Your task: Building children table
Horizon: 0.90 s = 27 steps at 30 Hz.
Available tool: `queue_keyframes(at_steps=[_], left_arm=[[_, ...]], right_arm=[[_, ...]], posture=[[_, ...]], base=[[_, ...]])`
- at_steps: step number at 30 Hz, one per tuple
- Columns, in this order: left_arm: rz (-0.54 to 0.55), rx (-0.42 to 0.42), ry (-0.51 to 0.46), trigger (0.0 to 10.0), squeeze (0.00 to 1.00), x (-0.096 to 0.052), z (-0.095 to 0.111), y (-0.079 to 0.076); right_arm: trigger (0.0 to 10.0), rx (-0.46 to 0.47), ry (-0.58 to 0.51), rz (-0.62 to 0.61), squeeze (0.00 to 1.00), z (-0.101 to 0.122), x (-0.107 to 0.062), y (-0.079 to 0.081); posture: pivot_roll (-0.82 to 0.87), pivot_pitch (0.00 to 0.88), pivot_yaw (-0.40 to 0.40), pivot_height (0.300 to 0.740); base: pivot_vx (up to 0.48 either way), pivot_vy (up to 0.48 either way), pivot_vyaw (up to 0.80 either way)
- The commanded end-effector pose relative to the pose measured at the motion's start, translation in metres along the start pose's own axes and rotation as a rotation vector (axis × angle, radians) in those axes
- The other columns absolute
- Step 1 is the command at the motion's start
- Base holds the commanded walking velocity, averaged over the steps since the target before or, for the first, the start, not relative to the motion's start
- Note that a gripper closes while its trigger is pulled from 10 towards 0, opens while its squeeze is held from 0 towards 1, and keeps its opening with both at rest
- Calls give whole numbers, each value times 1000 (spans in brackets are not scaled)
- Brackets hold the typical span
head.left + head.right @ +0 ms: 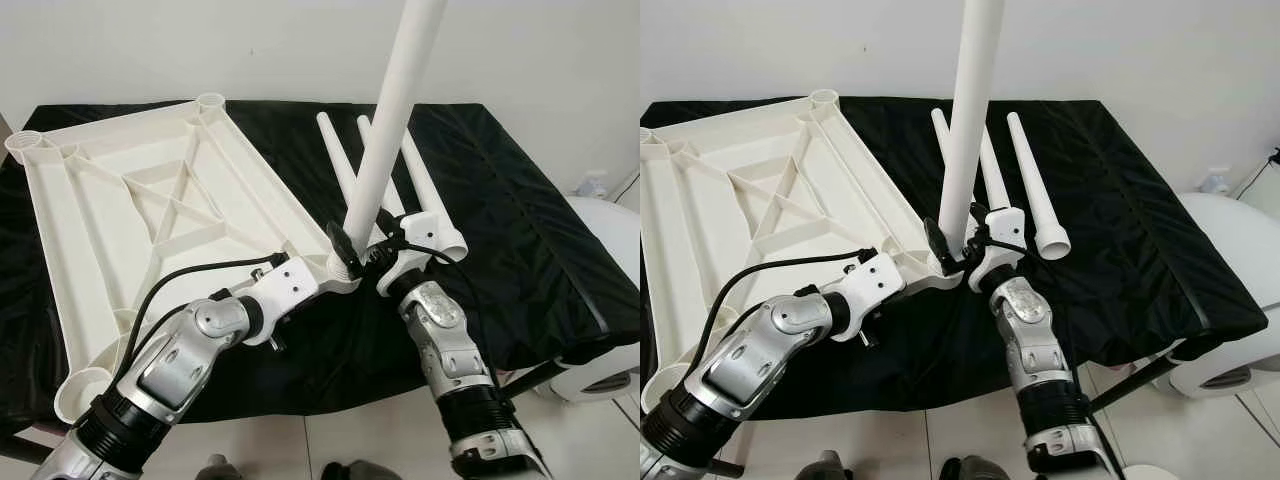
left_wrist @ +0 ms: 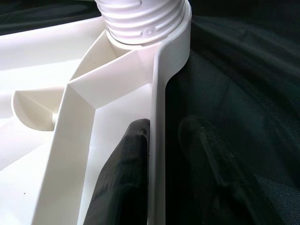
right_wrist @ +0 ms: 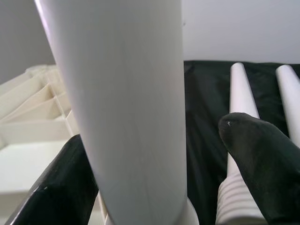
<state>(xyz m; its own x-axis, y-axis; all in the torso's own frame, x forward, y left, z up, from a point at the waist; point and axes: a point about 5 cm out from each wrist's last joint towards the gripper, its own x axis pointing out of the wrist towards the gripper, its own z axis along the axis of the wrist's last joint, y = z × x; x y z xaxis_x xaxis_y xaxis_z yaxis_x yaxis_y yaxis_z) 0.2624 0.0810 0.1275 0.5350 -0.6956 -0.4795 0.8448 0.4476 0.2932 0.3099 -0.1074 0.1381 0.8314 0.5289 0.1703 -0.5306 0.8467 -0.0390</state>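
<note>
Right gripper (image 1: 958, 243) around upright leg (image 1: 973, 110) at tabletop (image 1: 750, 200) corner (upturned).

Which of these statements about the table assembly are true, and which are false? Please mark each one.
1. The table top lies upside down on the black cloth. True.
2. A white leg stands upright in a corner socket. True.
3. The left end effector holds a loose leg. False: its fingers pinch the table top's rim.
4. Five spare legs lie on the cloth. False: three lie there.
5. The right end effector has a finger on each side of the upright leg. True.
</note>
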Motion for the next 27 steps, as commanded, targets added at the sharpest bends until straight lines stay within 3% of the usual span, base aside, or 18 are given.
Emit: queue_keyframes(at_steps=[1, 7, 9, 14, 15, 18, 19, 20, 21, 27], left_arm=[[-117, -2, -2, 10000, 0, 2, 0, -10], [-113, -8, -6, 10000, 0, 4, 3, -10], [-112, -9, 4, 10000, 0, 6, 2, -10], [-100, -26, 28, 10000, 0, 8, -2, -9], [-95, -36, 34, 2000, 0, 8, -3, -8], [-85, -56, 35, 2000, 0, 8, -4, -7], [-71, -66, 39, 0, 0, 8, -4, -5], [-71, -66, 39, 0, 0, 8, -4, -5], [-62, -68, 55, 9569, 0, 9, -6, -3], [-54, -54, 134, 10000, 0, 11, -17, -2]], right_arm=[[10000, 15, 35, 32, 0, -7, -2, 0], [10000, -17, 54, 78, 0, -8, -4, -12], [10000, -51, 55, 73, 0, -3, 0, -25], [10000, -71, 48, 68, 0, 2, 5, -32], [10000, -75, 45, 69, 0, 4, 6, -34], [10000, -77, 43, 71, 0, 5, 7, -34], [10000, -77, 39, 78, 0, 6, 8, -34], [10000, -77, 39, 78, 0, 6, 8, -34], [10000, -77, 35, 86, 0, 6, 8, -34], [10000, -80, 21, 106, 0, 6, 11, -33]], posture=[[31, 5, -62, 740], [33, 3, -63, 740], [35, 0, -64, 740], [40, 0, -66, 740], [40, 0, -66, 740], [41, 0, -66, 740], [42, 0, -67, 740], [42, 0, -67, 740], [43, 0, -66, 740], [40, 0, -62, 740]], base=[[0, 0, 0], [0, 0, 0], [0, 0, 0], [0, 0, 0], [0, 0, 0], [0, 0, 0], [0, 0, 0], [0, 0, 0], [0, 0, 0], [0, 0, 0]])
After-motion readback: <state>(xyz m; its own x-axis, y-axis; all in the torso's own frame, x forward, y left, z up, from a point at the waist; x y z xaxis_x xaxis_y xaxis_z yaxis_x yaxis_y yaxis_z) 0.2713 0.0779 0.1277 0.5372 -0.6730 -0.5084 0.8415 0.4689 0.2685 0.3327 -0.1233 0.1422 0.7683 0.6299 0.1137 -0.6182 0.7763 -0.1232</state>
